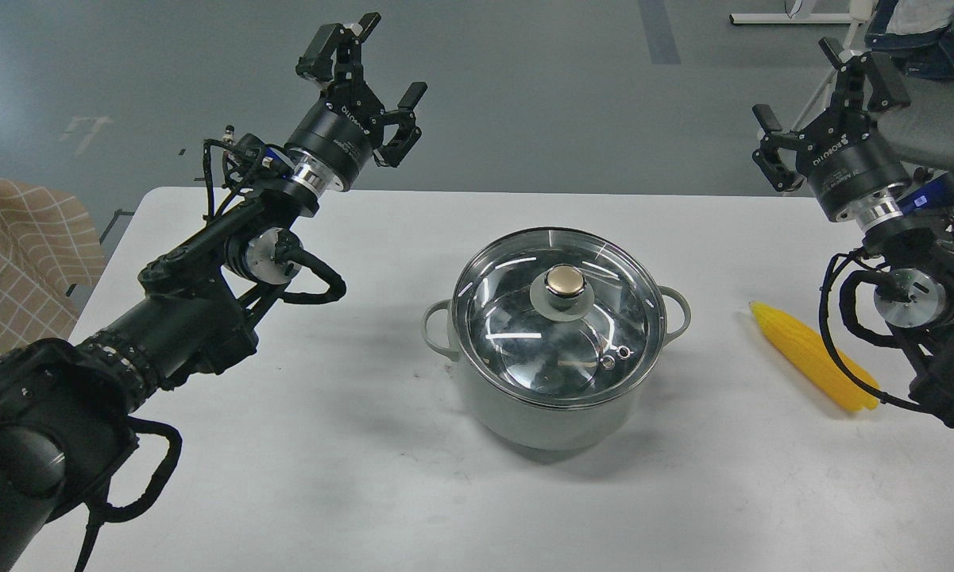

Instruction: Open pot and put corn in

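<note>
The pale grey-green pot (524,409) stands in the middle of the white table (349,477), closed by a round glass lid (516,318) with a gold knob (565,280). The yellow corn (806,353) lies flat on the table to the pot's right, partly crossed by my right arm's cable. My left gripper (369,59) is open and empty, raised beyond the table's far left edge, well away from the pot. My right gripper (822,87) is open and empty, raised above the far right corner, beyond the corn.
A checked cloth (16,254) lies off the table's left side. A grey chair (929,119) stands behind my right arm. Grey floor lies beyond the far edge.
</note>
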You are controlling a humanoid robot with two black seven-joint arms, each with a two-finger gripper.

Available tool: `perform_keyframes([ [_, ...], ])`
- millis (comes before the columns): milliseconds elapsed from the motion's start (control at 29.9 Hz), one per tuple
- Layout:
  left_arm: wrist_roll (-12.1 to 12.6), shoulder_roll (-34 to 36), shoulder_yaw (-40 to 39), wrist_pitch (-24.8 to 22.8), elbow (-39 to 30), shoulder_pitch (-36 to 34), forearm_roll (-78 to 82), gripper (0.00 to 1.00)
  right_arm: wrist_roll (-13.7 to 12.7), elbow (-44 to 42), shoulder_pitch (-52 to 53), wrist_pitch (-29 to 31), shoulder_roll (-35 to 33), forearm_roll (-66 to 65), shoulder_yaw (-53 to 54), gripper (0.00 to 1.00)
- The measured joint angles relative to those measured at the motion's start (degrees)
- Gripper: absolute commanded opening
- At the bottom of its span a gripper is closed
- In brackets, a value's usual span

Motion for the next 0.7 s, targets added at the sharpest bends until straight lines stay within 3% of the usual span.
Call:
perform_keyframes([
  [703,-0.7,0.6,-1.2,-2.1,0.1,-0.2,-0.4,0.98,0.0,0.1,1.3,0.0,-1.1,-0.1,-1.8,1.00],
])
